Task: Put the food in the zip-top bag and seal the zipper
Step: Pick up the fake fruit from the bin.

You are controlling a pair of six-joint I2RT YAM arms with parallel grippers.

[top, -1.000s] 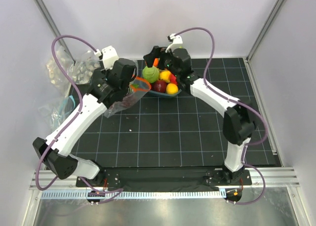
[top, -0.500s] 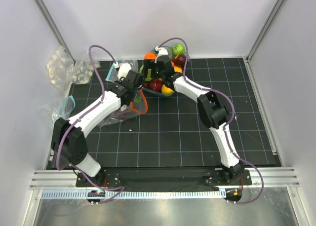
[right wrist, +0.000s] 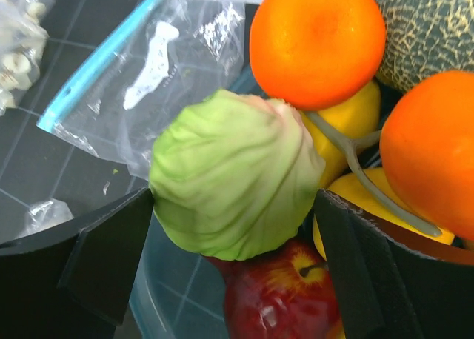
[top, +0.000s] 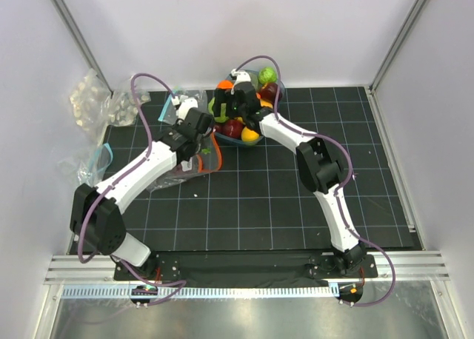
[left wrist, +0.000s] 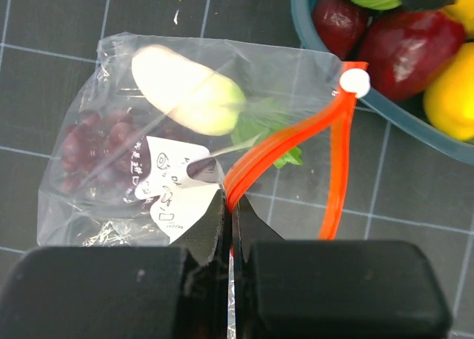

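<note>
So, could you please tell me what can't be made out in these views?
- Top view: the right arm covers the right gripper.
- Left wrist view: the left gripper covers the near edge of the zip-top bag and the near end of the zipper.
- Right wrist view: the cabbage and oranges hide the floor of the bowl; whether the pads touch the cabbage is unclear.
- Left wrist view: the label on the bag has print too small to read.
</note>
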